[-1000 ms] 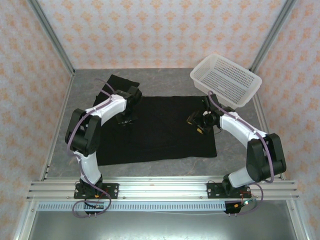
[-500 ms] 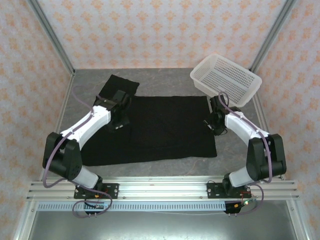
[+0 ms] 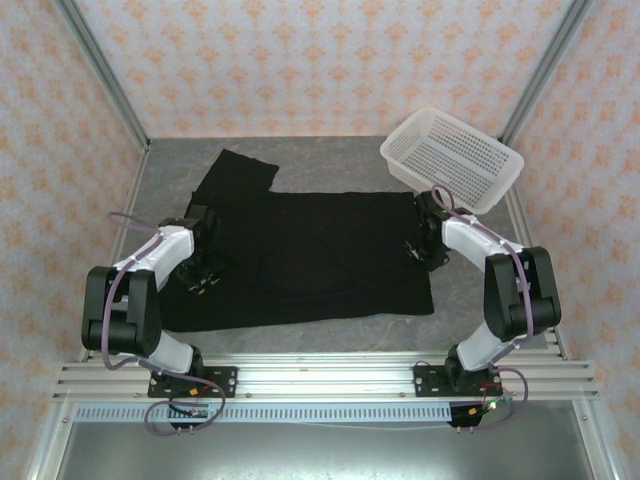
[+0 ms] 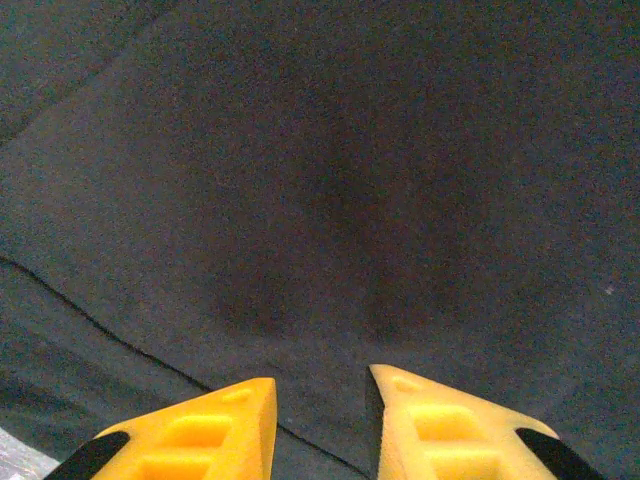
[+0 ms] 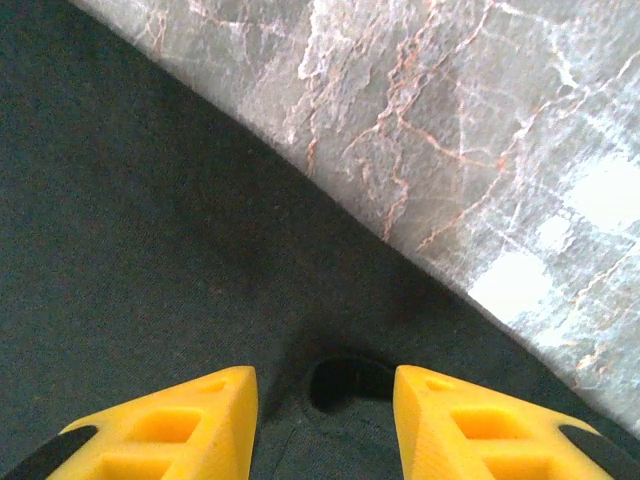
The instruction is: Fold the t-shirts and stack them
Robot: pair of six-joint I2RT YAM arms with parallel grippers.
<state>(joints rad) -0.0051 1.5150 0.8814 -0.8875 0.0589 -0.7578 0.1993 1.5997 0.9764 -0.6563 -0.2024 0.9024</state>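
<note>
The black t-shirt (image 3: 320, 250) lies spread flat on the grey table, plain black side up, with one sleeve (image 3: 235, 170) pointing to the far left. My left gripper (image 3: 202, 287) is low over the shirt's left part. In the left wrist view, the left gripper (image 4: 322, 390) is open over black cloth (image 4: 330, 180), with a hem line running between its yellow fingertips (image 4: 230, 410). My right gripper (image 3: 418, 250) is at the shirt's right edge. The right wrist view shows the right gripper (image 5: 325, 385) open, straddling a small dark pucker (image 5: 350, 380) in the cloth near its border.
A white perforated basket (image 3: 452, 160) sits tilted at the back right, just beyond the right arm. Bare marble-grey tabletop (image 5: 480, 150) lies right of the shirt's edge. Metal frame posts and patterned walls close in the sides and back.
The left gripper has swung from the shirt's upper left near the sleeve down to its left edge. The right gripper shifted right from over the cloth to the right edge.
</note>
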